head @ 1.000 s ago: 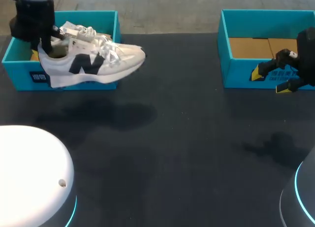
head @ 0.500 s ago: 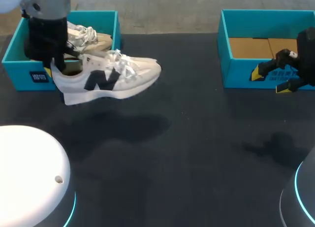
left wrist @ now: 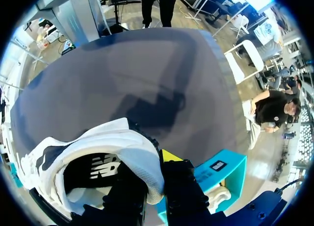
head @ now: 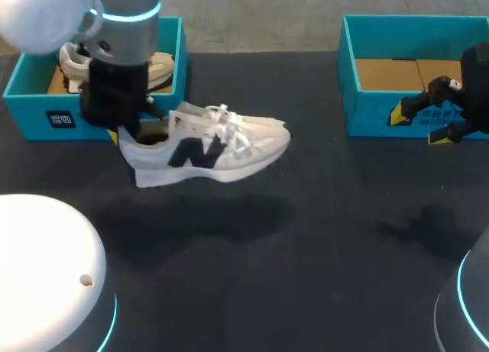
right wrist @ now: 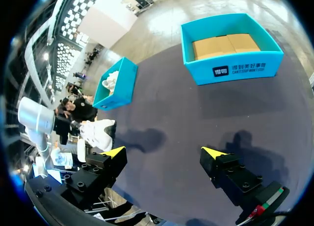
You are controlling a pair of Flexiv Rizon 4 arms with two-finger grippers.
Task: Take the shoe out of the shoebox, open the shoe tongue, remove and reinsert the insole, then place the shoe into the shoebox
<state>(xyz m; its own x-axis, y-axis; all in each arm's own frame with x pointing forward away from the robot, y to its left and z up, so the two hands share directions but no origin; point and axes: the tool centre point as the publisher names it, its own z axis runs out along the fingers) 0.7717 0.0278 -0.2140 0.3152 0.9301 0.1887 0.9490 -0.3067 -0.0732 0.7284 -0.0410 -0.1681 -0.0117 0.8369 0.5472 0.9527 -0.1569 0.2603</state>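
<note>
The left end effector (left wrist: pixel 156 182) is clamped on the heel collar of the white shoe (head: pixel 206 150), which hangs toe-out above the dark surface (head: pixel 306 237), just in front of the left shoebox (head: pixel 46 121). With only that 1 pinch at the heel, the shoe's own weight may swing it or slip it loose before it is set down. The right end effector (right wrist: pixel 163 152), fingers apart, hovers near the right shoebox (head: pixel 382 111), and a 2nd shoe (head: pixel 157 62) lies in the left one.

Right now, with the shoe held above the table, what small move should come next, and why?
Probably lower the shoe straight down onto the table. The left gripper pinches it at the heel, the shadow beneath shows that it hangs clear of the surface, and it is already outside the shoebox. Once it rests there, the open right gripper could help work on it.
</note>
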